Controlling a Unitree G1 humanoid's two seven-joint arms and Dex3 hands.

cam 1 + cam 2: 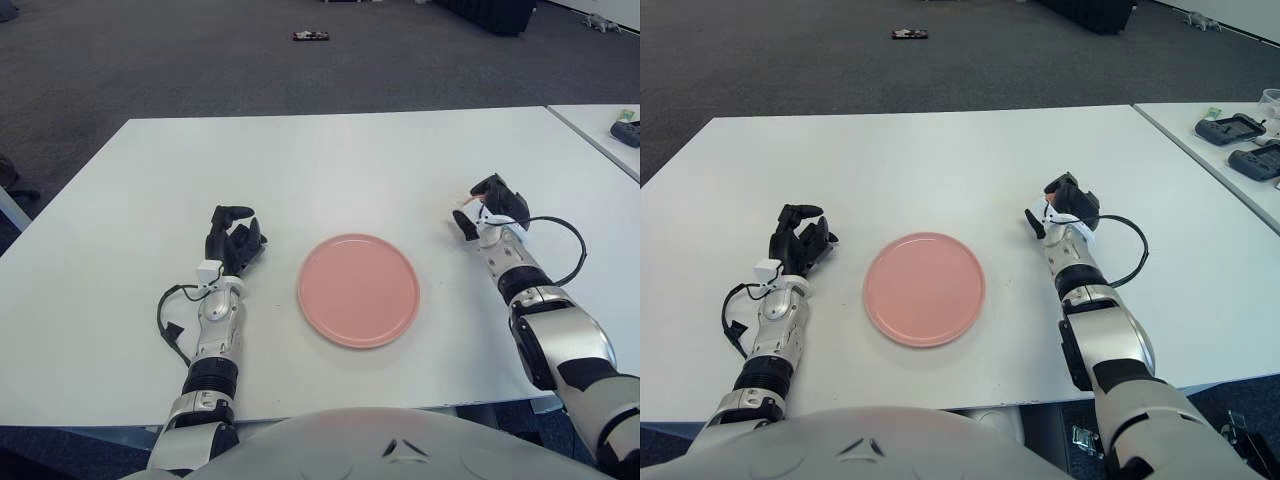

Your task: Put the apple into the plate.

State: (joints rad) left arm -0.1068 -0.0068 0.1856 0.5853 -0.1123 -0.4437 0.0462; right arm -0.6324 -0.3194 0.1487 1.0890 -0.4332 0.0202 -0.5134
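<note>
The right hand (487, 208) sits to the right of the pink plate (358, 290), well apart from its rim, with the dark fingers curled inward around something small and pale red-orange that peeps out at the fingertips; I take that to be the apple (467, 204), though so little of it shows that I cannot say so for certain; the hand looks closed on it rather than spread, and whether it is lifted off the white table (330, 170) or pressed to it I cannot tell.

Over on the far side of the plate, the left hand (233, 238) shows just beside the plate's left edge, fingers loosely bent, holding nothing; it seems idle.

As for progress: the plate is bare, nothing lies in it; so the placing is not done. By my reading the grasp is the step in hand or just made; what is left is to carry the fruit leftward over the plate's rim, set it down inside, and let go.

Outward from the plate, a second table at the far right carries dark gadgets (1238, 128); a small dark object (311, 37) lies on the carpet beyond the table.

No brand, label or writing can be read anywhere.
</note>
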